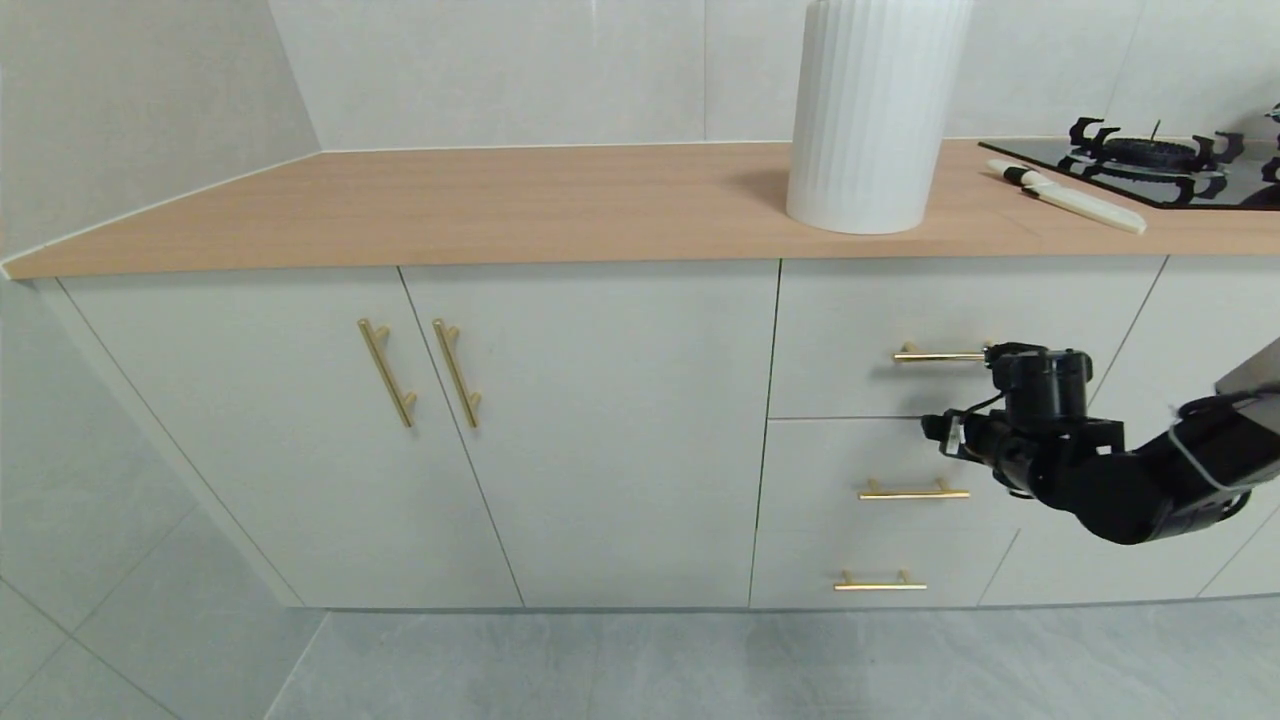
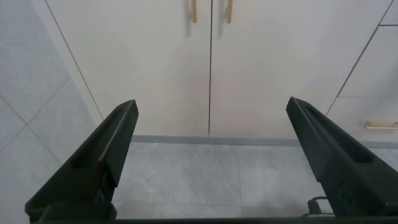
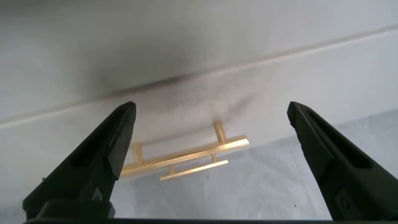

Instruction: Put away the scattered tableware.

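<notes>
A knife [image 1: 1070, 197] with a white blade and a dark-banded handle lies on the wooden countertop [image 1: 500, 205], just left of the gas hob [image 1: 1150, 160]. My right gripper [image 1: 940, 432] is open and hangs close in front of the drawer stack, between the top drawer handle [image 1: 940, 354] and the middle drawer handle [image 1: 913, 492]. In the right wrist view the open right gripper [image 3: 210, 111] faces the drawer front, with gold handles [image 3: 186, 155] below the seam. My left gripper [image 2: 211, 104] is open and empty, well above the floor and facing the double cabinet doors [image 2: 210, 62].
A tall white ribbed container [image 1: 870, 110] stands on the counter left of the knife. Two gold door handles [image 1: 420, 372] mark the double cabinet on the left. A bottom drawer handle [image 1: 880, 583] sits near the grey tiled floor [image 1: 600, 670].
</notes>
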